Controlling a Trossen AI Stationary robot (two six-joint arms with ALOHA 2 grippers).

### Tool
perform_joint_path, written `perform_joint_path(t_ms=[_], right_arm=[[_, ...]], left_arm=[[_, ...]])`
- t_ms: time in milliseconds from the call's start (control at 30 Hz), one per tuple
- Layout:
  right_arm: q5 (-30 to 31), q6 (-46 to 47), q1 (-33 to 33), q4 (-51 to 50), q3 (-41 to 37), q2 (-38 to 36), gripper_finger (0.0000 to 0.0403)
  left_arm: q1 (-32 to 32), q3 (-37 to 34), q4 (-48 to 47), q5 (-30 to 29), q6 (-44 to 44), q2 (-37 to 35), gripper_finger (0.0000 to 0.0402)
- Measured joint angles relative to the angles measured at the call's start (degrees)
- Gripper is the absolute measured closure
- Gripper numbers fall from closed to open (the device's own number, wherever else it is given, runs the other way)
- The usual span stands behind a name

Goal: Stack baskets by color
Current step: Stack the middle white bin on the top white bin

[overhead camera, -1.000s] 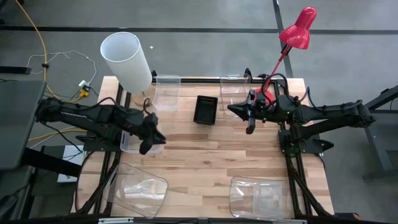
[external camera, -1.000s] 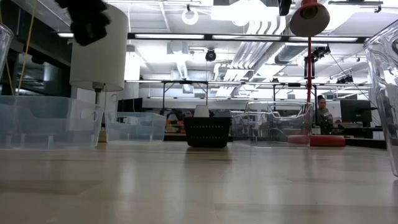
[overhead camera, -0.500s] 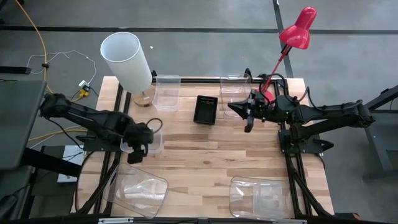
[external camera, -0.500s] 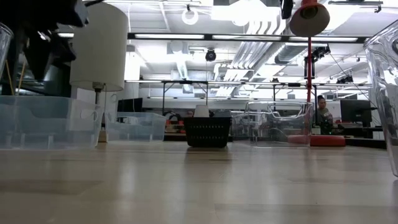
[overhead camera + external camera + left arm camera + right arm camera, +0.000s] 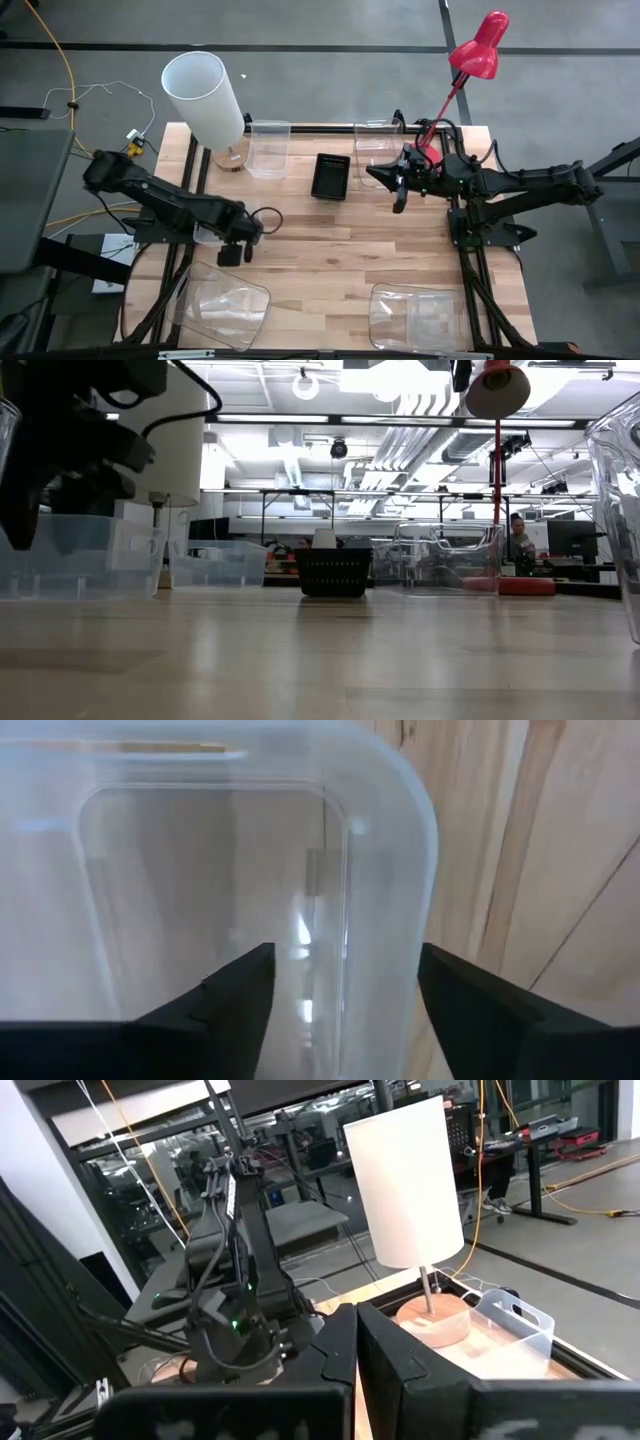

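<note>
The work surface is a light wooden table (image 5: 330, 250) in an open workshop. The left gripper (image 5: 232, 256) hangs over the near-left area with fingers spread, holding nothing, its wrist view looking down into a clear tub (image 5: 230, 890) directly beneath. The right gripper (image 5: 401, 200) waits clenched and empty at the far right. A black basket (image 5: 331, 176) sits far centre between two clear bins (image 5: 268, 148); another tub (image 5: 420, 316) lies near right. Judged step: approaching a tub to grasp. Next, the fingers must straddle one wall before closing.
</note>
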Motion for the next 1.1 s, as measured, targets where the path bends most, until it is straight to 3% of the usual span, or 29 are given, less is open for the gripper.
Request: perform_joint_path(t_ms=[133,333,500,633,733,833,967,1033,1100], right_arm=[[0.0,-0.05,0.0,-0.1,0.0,0.0,0.0402],[0.0,-0.02,0.0,-0.42,0.0,0.0,0.0402],[0.0,-0.05,0.01,-0.43,0.0,0.0,0.0402],[0.0,-0.07,0.0,-0.44,0.0,0.0,0.0402],[0.0,-0.07,0.0,-0.45,0.0,0.0,0.0402],[0.0,-0.07,0.0,-0.48,0.0,0.0,0.0402],[0.0,0.02,0.0,-0.5,0.0,0.0,0.0402],[0.01,0.02,0.0,-0.5,0.0,0.0,0.0402],[0.0,0.09,0.0,-0.45,0.0,0.0,0.0402]], left_arm=[[0.0,-0.99,0.65,-0.25,-1.04,0.92,0.0235],[0.32,-1.73,0.5,0.14,-1.05,0.69,0.0385],[1.25,4.25,-1.24,-0.54,-1.29,-0.69,0.0398],[2.56,13.5,-2.54,-4.27,-1.89,-1.95,0.04],[4.37,21.66,-3.09,-10.42,-3.36,-2.12,0.0401],[7.46,28.83,-2.25,-20.35,-6.13,-2.08,0.0401],[14.39,33.64,3.11,-33.35,-8.11,-1.64,0.0401],[18.69,33.83,8.96,-34.62,-9.62,-1.72,0.0401],[23.16,33.81,14.12,-31.21,-10.27,-1.53,0.0401]])
